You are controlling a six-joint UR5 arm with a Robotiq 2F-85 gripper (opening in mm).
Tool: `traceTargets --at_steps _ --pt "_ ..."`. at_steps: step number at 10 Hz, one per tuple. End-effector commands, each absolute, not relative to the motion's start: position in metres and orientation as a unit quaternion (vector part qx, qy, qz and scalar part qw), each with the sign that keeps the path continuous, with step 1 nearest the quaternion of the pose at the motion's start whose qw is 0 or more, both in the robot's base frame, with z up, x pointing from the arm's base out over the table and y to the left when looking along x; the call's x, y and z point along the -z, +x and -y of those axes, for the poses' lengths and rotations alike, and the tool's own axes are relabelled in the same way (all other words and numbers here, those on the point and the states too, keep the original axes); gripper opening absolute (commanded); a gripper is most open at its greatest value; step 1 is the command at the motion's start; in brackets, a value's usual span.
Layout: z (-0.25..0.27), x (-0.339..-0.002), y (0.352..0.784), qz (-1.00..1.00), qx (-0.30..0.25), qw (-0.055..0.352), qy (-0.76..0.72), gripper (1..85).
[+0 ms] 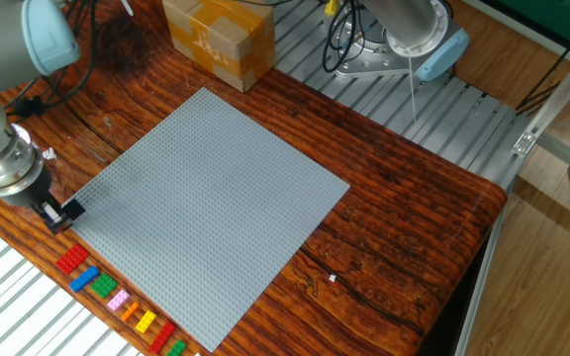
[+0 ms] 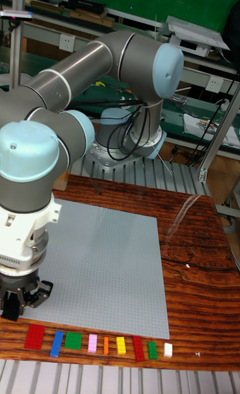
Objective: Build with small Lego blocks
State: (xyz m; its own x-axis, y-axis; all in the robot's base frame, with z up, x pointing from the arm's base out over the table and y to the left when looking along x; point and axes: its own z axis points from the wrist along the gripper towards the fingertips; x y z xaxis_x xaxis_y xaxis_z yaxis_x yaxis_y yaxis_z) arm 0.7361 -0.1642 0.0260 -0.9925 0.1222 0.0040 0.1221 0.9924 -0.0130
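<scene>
The small Lego blocks (image 1: 117, 293) lie in a neat row along the near edge of the tabletop (image 1: 394, 198), just beside the grey baseplate (image 1: 206, 198) and touching none of it. No brick sits pinched in the gripper (image 1: 57, 214) over the baseplate's corner. If a brick comes down out of line with the studs, I'd expect it to skid or tip rather than seat. The jaws look clamped together, barely apart. A cardboard box (image 1: 218, 40) stands far behind.
</scene>
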Motion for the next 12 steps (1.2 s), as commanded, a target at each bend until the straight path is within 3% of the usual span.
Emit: traceTargets --at_steps 1,12 --pt "0.1666 -0.0225 0.7279 0.998 0.000 -0.001 -0.059 1.0" --pt "0.1707 -0.0223 0.7366 0.999 -0.007 -0.018 -0.044 1.0"
